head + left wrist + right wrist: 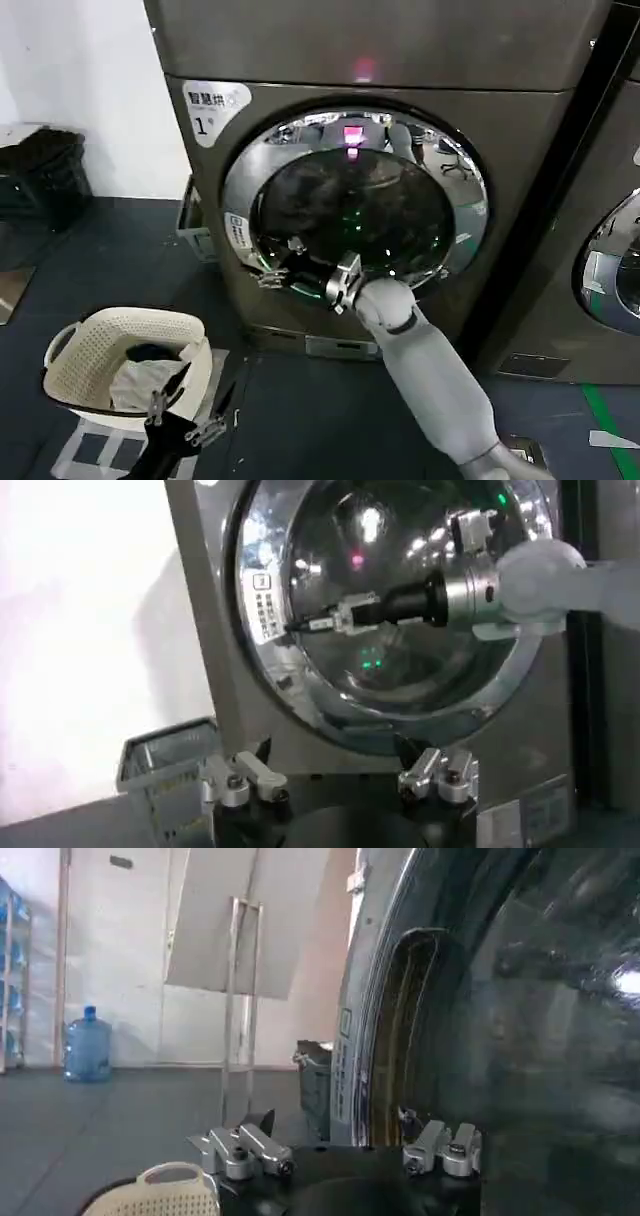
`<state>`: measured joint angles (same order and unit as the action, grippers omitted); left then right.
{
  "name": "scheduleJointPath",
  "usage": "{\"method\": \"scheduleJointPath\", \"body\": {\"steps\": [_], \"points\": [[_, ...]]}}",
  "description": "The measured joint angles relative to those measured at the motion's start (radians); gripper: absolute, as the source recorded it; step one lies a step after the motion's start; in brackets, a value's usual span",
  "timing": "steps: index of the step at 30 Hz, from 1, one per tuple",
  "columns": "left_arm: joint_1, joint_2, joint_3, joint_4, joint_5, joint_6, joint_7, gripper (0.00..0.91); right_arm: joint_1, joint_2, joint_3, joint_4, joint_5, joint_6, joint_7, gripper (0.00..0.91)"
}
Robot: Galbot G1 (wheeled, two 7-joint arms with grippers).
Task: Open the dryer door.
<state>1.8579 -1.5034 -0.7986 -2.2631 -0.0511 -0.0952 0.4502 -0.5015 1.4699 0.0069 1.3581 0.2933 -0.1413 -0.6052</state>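
Overhead lights are glaring off the dryer door; a white wall is washing out brightly.

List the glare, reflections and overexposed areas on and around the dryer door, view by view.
Head view: a pink light and room reflections sit on the dryer door's chrome ring, above the right tool. Left wrist view: the wall beside the dryer is blown out white, with bright spots on the glass. Right wrist view: one bright glint on the dark glass at the frame's edge.
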Motion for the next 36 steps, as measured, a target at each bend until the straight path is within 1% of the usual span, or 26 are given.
{"method": "scheduleJointPath", "body": {"steps": [7, 15, 17, 21, 25, 31, 32, 34, 36], "points": [[-0.006, 0.000, -0.008, 0.002, -0.009, 0.003, 0.002, 0.907, 0.021, 0.018, -0.009, -0.029, 0.005, -0.004, -0.015, 0.907], [-0.015, 0.002, -0.029, 0.003, -0.041, 0.028, 0.016, 0.907, 0.030, 0.009, -0.013, -0.013, 0.030, -0.031, -0.047, 0.907], [-0.020, 0.006, -0.037, 0.010, -0.056, 0.026, 0.016, 0.907, 0.025, 0.001, -0.013, -0.001, 0.030, -0.041, -0.058, 0.907], [-0.036, 0.022, -0.055, 0.028, -0.093, 0.032, 0.008, 0.907, 0.009, -0.014, -0.013, 0.030, 0.046, -0.082, -0.100, 0.907], [-0.060, 0.044, -0.077, 0.049, -0.116, 0.060, -0.009, 0.907, -0.006, -0.031, -0.015, 0.067, 0.051, -0.115, -0.150, 0.907], [-0.102, 0.101, -0.128, 0.080, -0.184, 0.099, 0.001, 0.907, -0.028, -0.046, -0.002, 0.118, 0.052, -0.151, -0.213, 0.907], [-0.109, 0.110, -0.136, 0.085, -0.188, 0.107, 0.001, 0.907, -0.034, -0.047, 0.005, 0.128, 0.054, -0.164, -0.231, 0.907], [-0.129, 0.123, -0.156, 0.098, -0.188, 0.125, -0.003, 0.907, -0.044, -0.053, 0.010, 0.146, 0.054, -0.168, -0.266, 0.907], [-0.150, 0.130, -0.176, 0.112, -0.196, 0.130, 0.003, 0.907, -0.058, -0.064, 0.014, 0.164, 0.048, -0.159, -0.311, 0.907]]}}
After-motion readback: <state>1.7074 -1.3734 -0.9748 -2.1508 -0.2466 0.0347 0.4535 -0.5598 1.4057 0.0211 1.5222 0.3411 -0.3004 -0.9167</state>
